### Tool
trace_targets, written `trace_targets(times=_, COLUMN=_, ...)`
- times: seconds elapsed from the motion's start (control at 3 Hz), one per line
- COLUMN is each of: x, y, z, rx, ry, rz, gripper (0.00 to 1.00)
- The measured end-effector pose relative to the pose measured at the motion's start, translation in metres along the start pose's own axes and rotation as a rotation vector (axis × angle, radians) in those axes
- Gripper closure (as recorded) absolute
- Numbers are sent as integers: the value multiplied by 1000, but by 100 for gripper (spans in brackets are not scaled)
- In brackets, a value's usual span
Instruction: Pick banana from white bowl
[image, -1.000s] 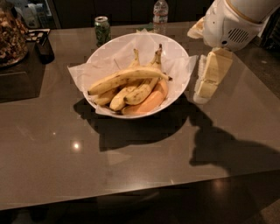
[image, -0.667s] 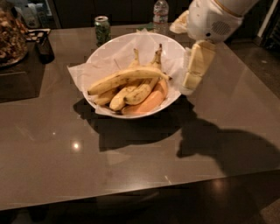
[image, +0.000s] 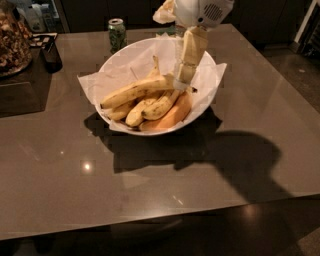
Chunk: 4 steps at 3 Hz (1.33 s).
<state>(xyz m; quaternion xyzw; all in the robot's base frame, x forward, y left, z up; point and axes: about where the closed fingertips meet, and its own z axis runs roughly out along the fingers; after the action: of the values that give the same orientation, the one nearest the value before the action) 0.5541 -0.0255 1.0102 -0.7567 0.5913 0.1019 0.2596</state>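
The white bowl (image: 205, 105), lined with crinkled white paper, sits at the table's middle back. The long, slim banana (image: 135, 91) lies on top of the pile, running from lower left to upper right, its dark stem tip at the right. Shorter bananas (image: 150, 107) and an orange fruit (image: 172, 115) lie under it. My gripper (image: 181, 82) hangs down from above over the bowl's right half, its tip above the long banana's stem end.
A green soda can (image: 117, 33) stands behind the bowl at the back left. A dark cup (image: 51, 56) and a basket of snacks (image: 12, 40) stand at the far left. The table's front edge runs along the bottom.
My gripper has moved left from beside the bowl's right rim to over the bowl, above the long banana's stem end.
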Motion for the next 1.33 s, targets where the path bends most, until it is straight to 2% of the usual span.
trace_targets(times=0.33, x=-11, y=-8, z=25, rx=-49, ry=-13, rz=-21, gripper=0)
trace_targets(times=0.67, x=-7, y=-10, z=25, rx=-35, ry=-34, rz=-9, gripper=0)
trace_targets(times=1.33, x=30, y=-20, z=57, rx=-71, ry=-101, rz=88, gripper=0)
